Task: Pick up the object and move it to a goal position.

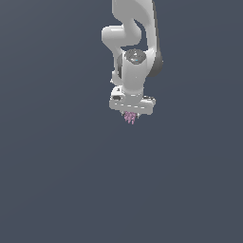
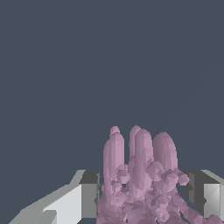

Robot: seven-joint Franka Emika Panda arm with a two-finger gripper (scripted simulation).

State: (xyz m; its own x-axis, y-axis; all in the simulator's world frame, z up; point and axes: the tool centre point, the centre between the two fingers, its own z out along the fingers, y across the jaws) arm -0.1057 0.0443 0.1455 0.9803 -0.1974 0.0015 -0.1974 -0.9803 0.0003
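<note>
The white arm (image 1: 130, 42) hangs down from the 12 o'clock side of the exterior view, and its claw (image 1: 131, 115) points downward near the middle of the picture. Directly under the claw body, between the fingers, sits the object (image 1: 130, 117), a small pink-purple spiky cluster. It lies in no sideways direction from the claw; it is inside it, so the relation that matters for the coming move is already fixed: the object goes wherever the claw goes.

In the wrist view the object (image 2: 140, 179) fills the space between the two fingers (image 2: 89, 194). Its long lobes stand up toward 12 o'clock in that picture, so I judge its long axis runs along the fingers, out toward the tips, and not across the gap. The fingers press close on both sides of the cluster, so the claw is narrowed onto it and holds it.

Around it there is only plain dark grey background; no worktop edge and no goal marker shows, so I cannot tell how high the object is or which way the goal lies. The pick seems done, and the carrying remains.
</note>
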